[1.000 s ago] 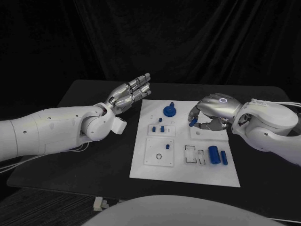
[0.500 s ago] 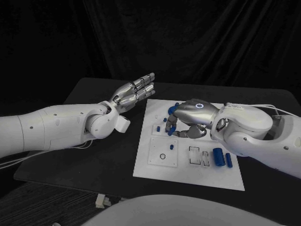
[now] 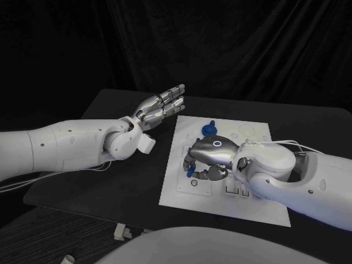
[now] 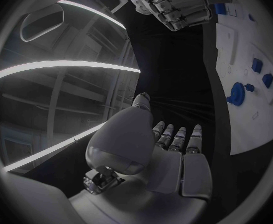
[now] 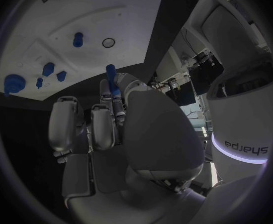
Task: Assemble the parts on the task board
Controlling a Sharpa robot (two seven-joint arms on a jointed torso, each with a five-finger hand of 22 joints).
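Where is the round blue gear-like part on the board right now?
In the head view, the blue gear stands at the task board's far edge, just beyond the right hand.

The task board (image 3: 255, 132) is white with thin dark outlines drawn on it, and it lies on a black table (image 3: 120, 187) before a black curtain (image 3: 224, 49). The right hand (image 3: 208, 159) is silver on a white arm (image 3: 303, 179), and it pinches a small blue part (image 5: 111, 70) at its fingertips; just beyond it on the board sit a blue round part (image 3: 209, 129) and more small blue pieces (image 5: 49, 68). The left hand (image 3: 161, 104), off the board's edge, is silver as well, on a white arm (image 3: 57, 146).
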